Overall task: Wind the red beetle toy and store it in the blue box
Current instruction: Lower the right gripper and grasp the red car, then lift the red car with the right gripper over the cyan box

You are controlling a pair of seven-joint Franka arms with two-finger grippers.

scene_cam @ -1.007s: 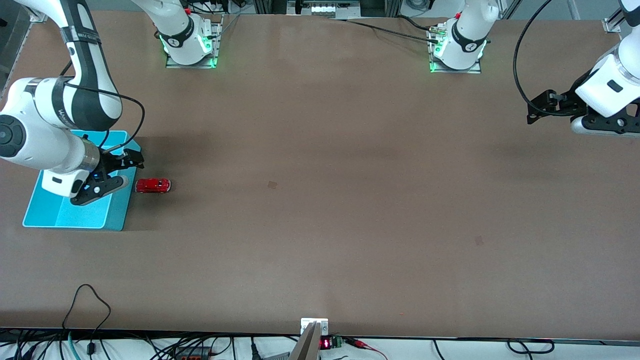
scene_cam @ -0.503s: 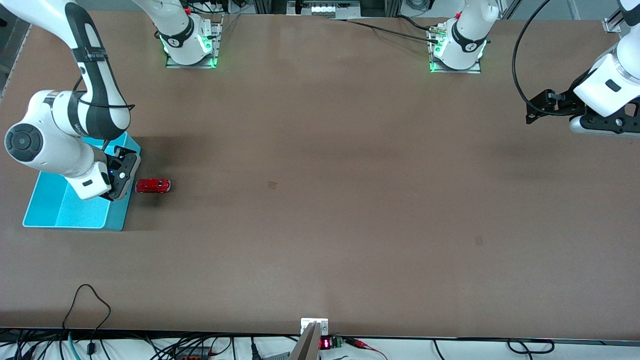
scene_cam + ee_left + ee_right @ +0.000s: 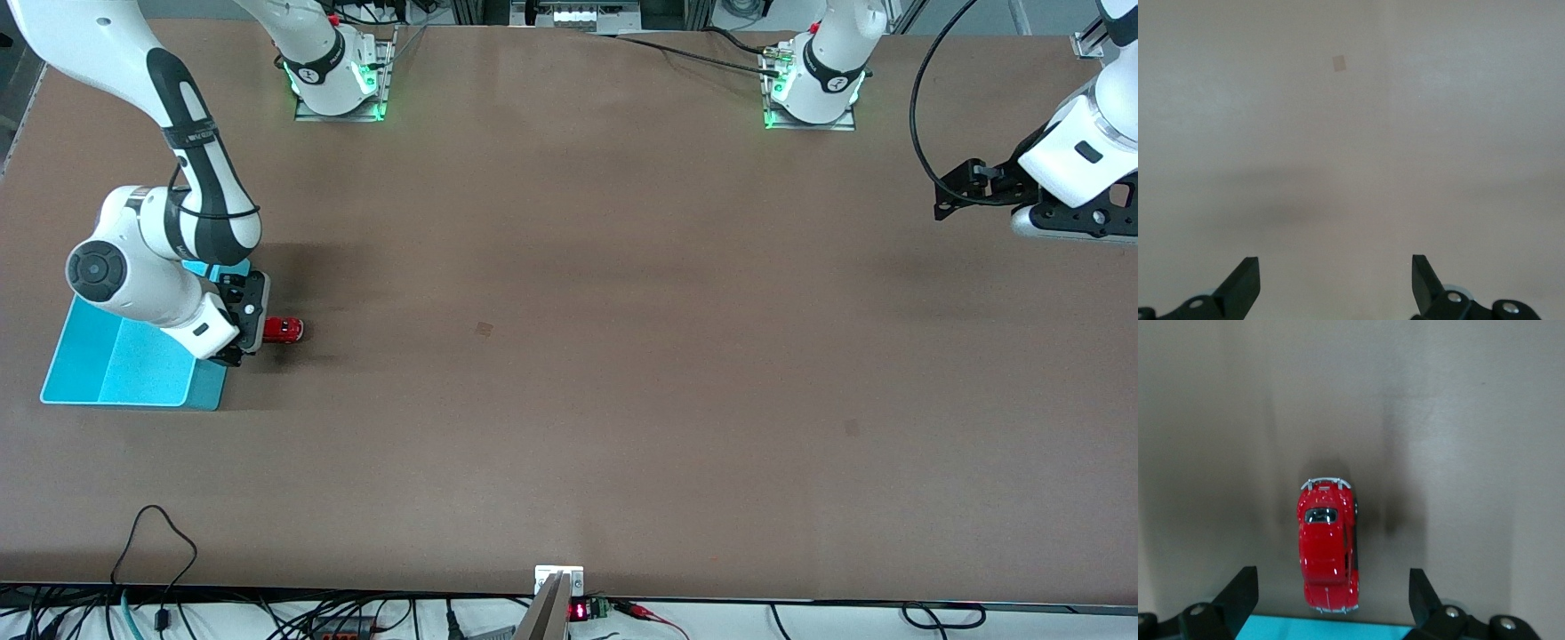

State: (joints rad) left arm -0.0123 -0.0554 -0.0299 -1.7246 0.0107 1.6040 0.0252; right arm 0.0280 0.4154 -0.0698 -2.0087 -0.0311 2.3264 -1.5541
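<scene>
Two grippers seen wide open, nothing held. Right gripper [image 3: 1328, 600] poised over toy [image 3: 283, 330], which lay on table [image 3: 569, 356] just beside box [image 3: 133, 373]. Left gripper [image 3: 1336, 287] parked idle above left arm's table end.

The red beetle toy [image 3: 286, 330] sits on the brown table [image 3: 569, 356], just beside the blue box [image 3: 124, 369] at the right arm's end. The right gripper [image 3: 244, 342] hangs over the toy's box-side end, hiding it. The left gripper [image 3: 956, 196] waits over the left arm's end.
</scene>
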